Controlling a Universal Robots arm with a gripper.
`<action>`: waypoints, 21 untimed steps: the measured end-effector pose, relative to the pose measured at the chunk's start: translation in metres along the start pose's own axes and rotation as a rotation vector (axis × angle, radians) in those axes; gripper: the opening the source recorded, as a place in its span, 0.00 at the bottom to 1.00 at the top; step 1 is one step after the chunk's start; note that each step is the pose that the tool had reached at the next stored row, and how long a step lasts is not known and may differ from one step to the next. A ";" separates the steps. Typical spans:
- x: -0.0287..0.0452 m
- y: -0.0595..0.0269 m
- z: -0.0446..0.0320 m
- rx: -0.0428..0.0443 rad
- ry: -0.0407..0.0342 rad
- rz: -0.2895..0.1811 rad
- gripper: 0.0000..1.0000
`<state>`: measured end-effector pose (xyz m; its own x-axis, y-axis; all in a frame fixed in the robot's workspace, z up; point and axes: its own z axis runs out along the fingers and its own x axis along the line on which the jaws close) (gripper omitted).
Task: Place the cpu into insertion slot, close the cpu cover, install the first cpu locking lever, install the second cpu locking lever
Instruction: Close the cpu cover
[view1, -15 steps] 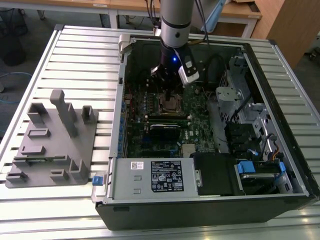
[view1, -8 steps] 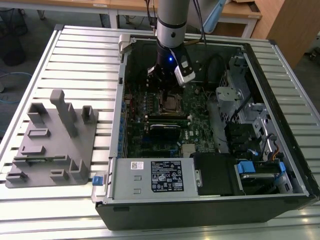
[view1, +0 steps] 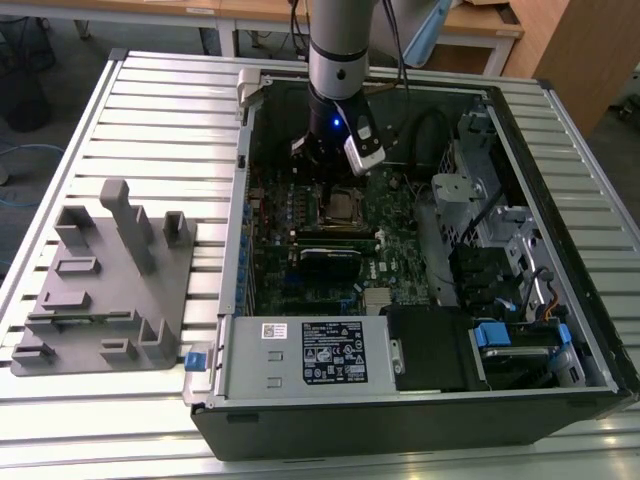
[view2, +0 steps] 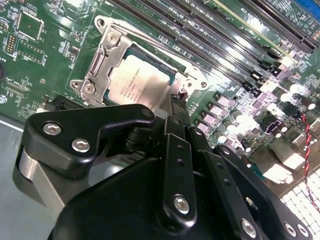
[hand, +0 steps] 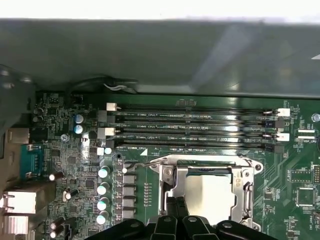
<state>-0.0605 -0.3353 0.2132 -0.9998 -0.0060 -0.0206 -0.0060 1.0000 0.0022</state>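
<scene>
Hovered with the gripper (view2: 178, 100), jaws pressed together, at the edge of the cover (view2: 100, 65) lying closed over the chip (view2: 142, 82) in the socket (view2: 199, 80), chip just beyond, toward the memory slots (hand: 190, 125).

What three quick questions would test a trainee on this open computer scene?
1. True or false: the cpu lies on the grey tray outside the case.
2. The hand is nearest which? A, the power supply. B, the cpu cover. C, the blue drive latches.
3. What colour is the motherboard around the cover?

Key: 1 false, it sits in its socket on the board; 2 B; 3 green.
</scene>
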 end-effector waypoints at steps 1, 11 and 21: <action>0.0001 0.0000 0.0006 0.0000 0.0000 0.000 0.11; 0.0002 0.0000 0.0035 -0.0001 -0.0001 0.000 0.11; 0.0006 0.0000 0.0112 0.0002 0.0002 0.000 0.11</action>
<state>-0.0609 -0.3354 0.2020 -0.9998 -0.0057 -0.0204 -0.0057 1.0000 0.0019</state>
